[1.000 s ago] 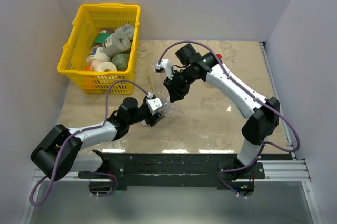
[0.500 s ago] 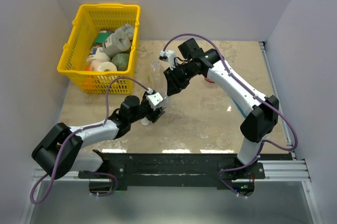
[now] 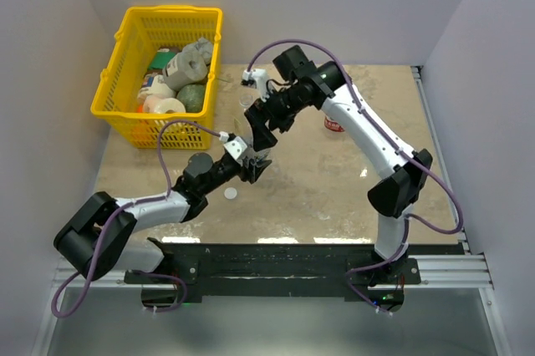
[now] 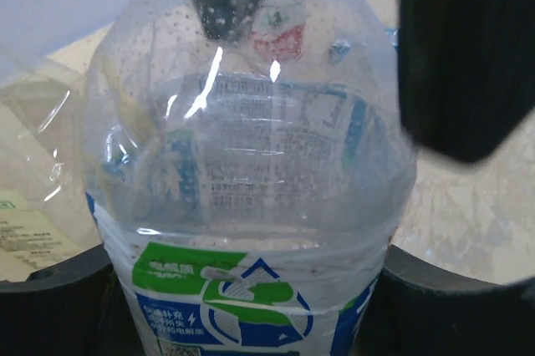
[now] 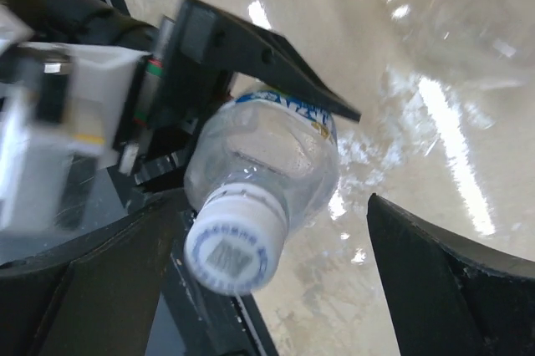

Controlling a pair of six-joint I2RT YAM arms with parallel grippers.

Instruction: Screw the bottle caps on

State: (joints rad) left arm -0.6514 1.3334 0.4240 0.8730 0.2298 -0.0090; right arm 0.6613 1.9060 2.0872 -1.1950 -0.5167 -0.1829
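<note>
The left arm lies low, stretched from its base at the near-left corner diagonally toward the middle of the worktop (image 3: 334, 189), with the forearm almost level. Its left end effector (image 3: 253, 166) is clamped around the body of the blue-labelled bottle (image 4: 251, 172), 1 black jaw on each side at the label. The bottle is held tilted, neck aimed up and away from the left wrist.

The right arm rises from its base at the near-right, folds at an elbow out to the right, runs a long link toward the far side, then bends at the wrist back down and to the near-left. That puts the right end effector (image 3: 263, 129) directly over the left one, pointing down at the bottle's neck. Its 2 fingers (image 5: 451, 289) are spread wide, well apart from each other. The white cap (image 5: 227, 254) sits on the bottle's neck in the gap between them, much closer to 1 finger than the other; whether that finger touches it cannot be told.

A loose pale cap (image 3: 230, 193) lies flat on the worktop just near-left of the left end effector. The red-labelled bottle (image 3: 333, 124) stands upright to the right of the right end effector, beside the arm's long link. A yellow basket (image 3: 171, 12) of assorted items sits far-left of both end effectors.
</note>
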